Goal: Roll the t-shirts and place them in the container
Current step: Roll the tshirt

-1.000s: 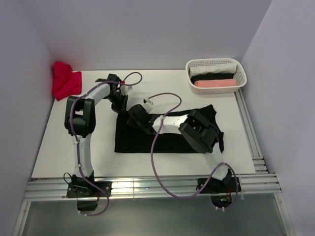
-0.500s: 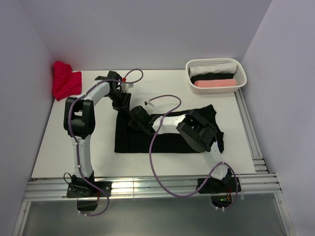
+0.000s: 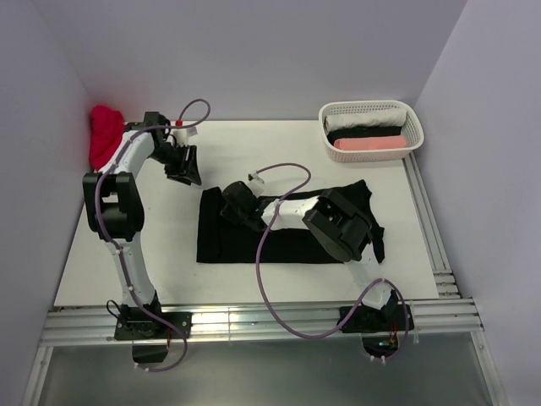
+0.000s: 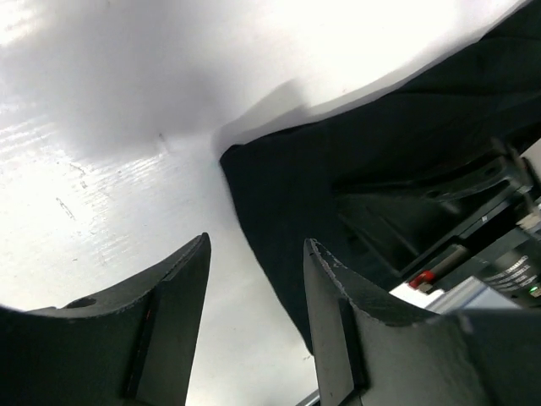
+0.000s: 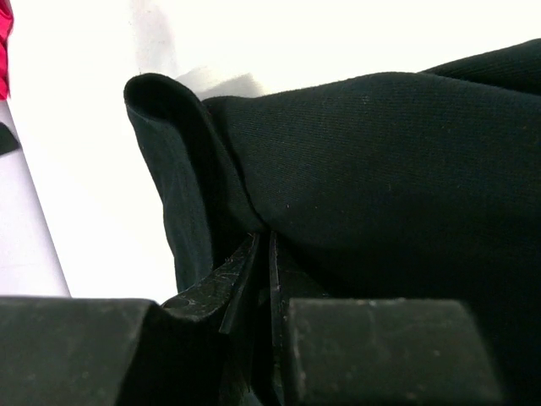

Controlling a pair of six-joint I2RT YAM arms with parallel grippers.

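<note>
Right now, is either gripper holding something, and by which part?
The right gripper pinches the black t-shirt by its folded far-left edge; the left gripper holds nothing.

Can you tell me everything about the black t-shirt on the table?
The black t-shirt is soft, plain cloth, lying mostly flat in a wide band on the white table. The right gripper is shut on a raised fold near its far left corner. The left gripper is open, apart from it.
</note>
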